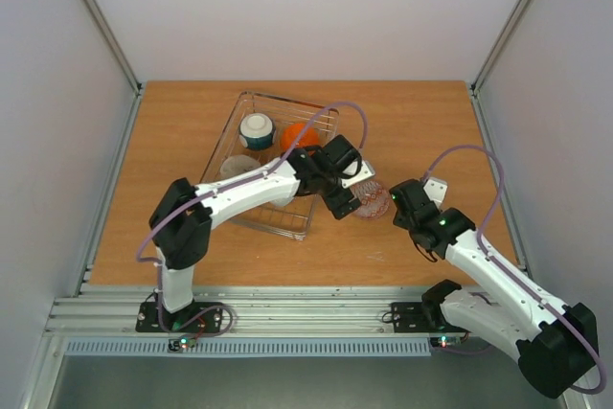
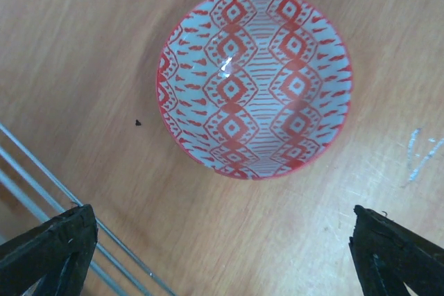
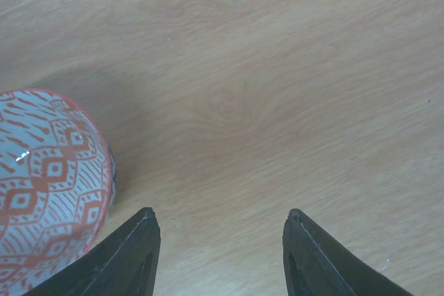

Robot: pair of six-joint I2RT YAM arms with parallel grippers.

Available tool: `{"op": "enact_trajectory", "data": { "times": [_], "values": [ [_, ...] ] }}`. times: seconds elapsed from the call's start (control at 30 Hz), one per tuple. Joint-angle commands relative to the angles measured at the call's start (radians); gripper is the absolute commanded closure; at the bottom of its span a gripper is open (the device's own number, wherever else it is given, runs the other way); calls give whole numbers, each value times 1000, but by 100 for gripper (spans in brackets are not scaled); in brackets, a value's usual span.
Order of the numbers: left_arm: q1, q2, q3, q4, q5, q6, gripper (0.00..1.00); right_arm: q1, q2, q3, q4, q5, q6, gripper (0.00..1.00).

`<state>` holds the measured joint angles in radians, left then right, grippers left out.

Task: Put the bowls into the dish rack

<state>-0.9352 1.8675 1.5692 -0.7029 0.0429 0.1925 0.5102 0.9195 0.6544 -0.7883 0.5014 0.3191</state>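
One red-patterned bowl (image 2: 255, 82) on wooden table (image 2: 83, 46), left end effector (image 2: 220, 216) spread above.

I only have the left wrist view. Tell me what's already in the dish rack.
Observer: The top view shows a teal-banded bowl and an orange bowl in the far half of the dish rack.
Operator: Report the right gripper.
Observer: In the top view it sits just right of the red-patterned bowl.
Operator: Give me its jaws.
Observer: Open and empty in the right wrist view; that bowl lies outside them, at the picture's left edge.
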Motion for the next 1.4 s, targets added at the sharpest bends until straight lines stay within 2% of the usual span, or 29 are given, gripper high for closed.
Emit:
{"op": "enact_trajectory", "data": {
  "times": [0.0, 0.3, 0.53, 0.6, 0.67, 0.77, 0.83, 1.1, 1.13, 1.27, 1.3, 1.37],
  "values": [
    [3, 85, 64, -5, -35, 13, 1, -4, -23, -19, -6, 0, 17, 50],
    [3, 233, 210, -50, -105, 24, 5, -4, -86, -61, 11, -77, 0, 50],
    [3, 347, 414, -136, -110, 44, 6, -4, -173, -73, -48, -57, 12, 50],
    [3, 379, 457, -155, -109, 45, 9, -4, -204, -73, -70, -49, 12, 51],
    [3, 409, 490, -179, -110, 47, 17, -4, -235, -67, -92, -41, 11, 50],
    [3, 437, 514, -204, -113, 50, 26, -4, -274, -61, -119, -31, 5, 50],
    [3, 445, 517, -212, -113, 54, 29, -5, -290, -61, -129, -27, 1, 50],
    [3, 464, 512, -232, -132, 59, 30, -4, -293, -73, -122, -38, 4, 50],
    [2, 467, 512, -231, -135, 60, 35, -4, -294, -76, -121, -40, 4, 50],
    [3, 479, 531, -243, -136, 58, 85, -4, -302, -80, -127, -44, 5, 50],
    [3, 484, 540, -249, -137, 57, 92, -4, -308, -81, -131, -42, 6, 50],
    [3, 489, 548, -256, -137, 54, 95, -4, -321, -80, -136, -43, 7, 50]
  ]
}}
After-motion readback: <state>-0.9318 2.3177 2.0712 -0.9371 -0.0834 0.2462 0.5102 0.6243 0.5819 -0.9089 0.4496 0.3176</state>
